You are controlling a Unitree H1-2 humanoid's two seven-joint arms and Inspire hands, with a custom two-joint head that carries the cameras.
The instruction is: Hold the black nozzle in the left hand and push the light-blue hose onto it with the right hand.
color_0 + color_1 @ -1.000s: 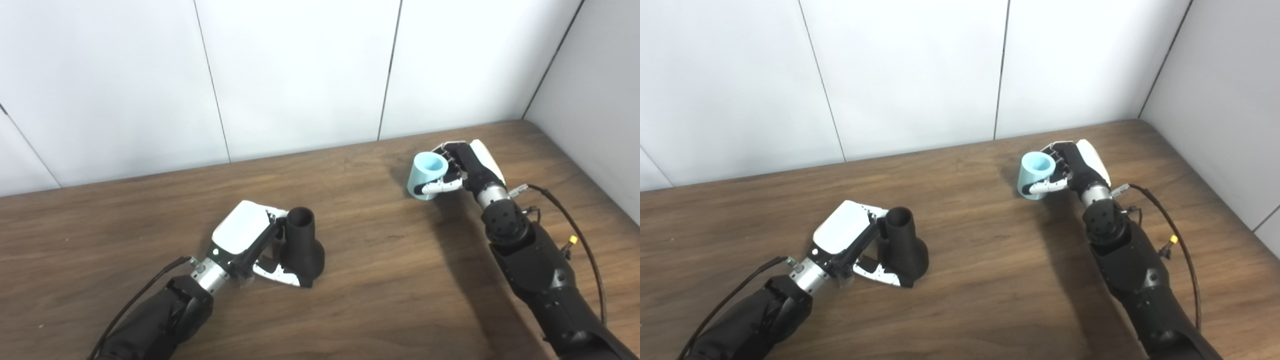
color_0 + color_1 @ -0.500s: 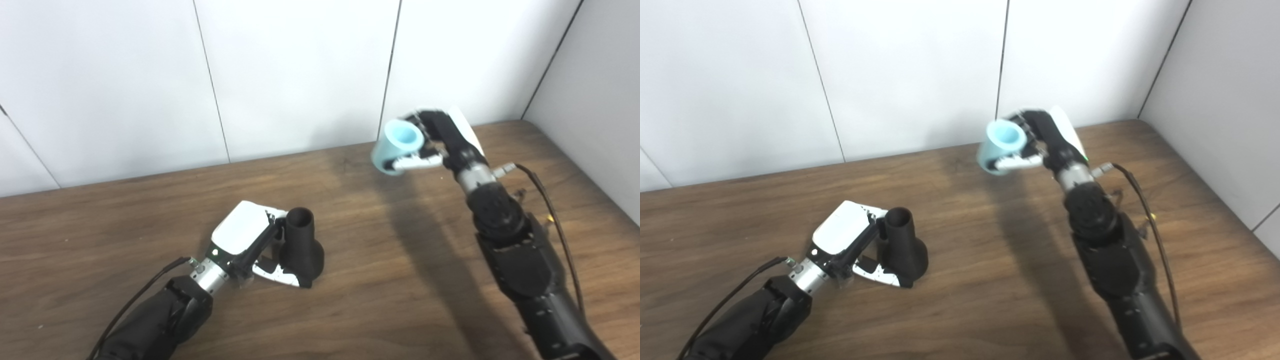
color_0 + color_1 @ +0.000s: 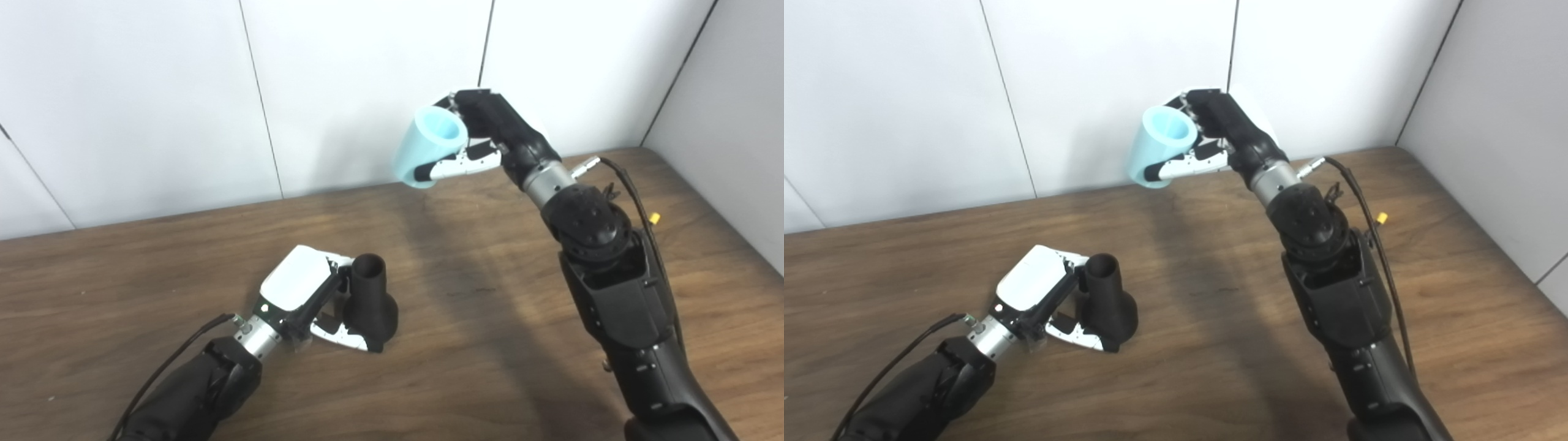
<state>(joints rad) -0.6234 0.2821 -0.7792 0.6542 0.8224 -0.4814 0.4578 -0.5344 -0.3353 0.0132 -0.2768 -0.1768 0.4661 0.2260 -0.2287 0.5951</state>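
the left hand gripped the black nozzle, which stood upright on the wooden table. well above and right of the nozzle, the right hand clasped the light-blue hose, clear of the table.

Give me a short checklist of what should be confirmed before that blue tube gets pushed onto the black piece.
1. Left robot hand grips black nozzle: ok.
2. Nozzle upright on the table, opening facing up: ok.
3. Right robot hand holds light-blue hose: ok.
4. Hose lined up above nozzle: not ok, it hangs high and off to the right.
5. Hose's lower opening faces nozzle: cannot tell.
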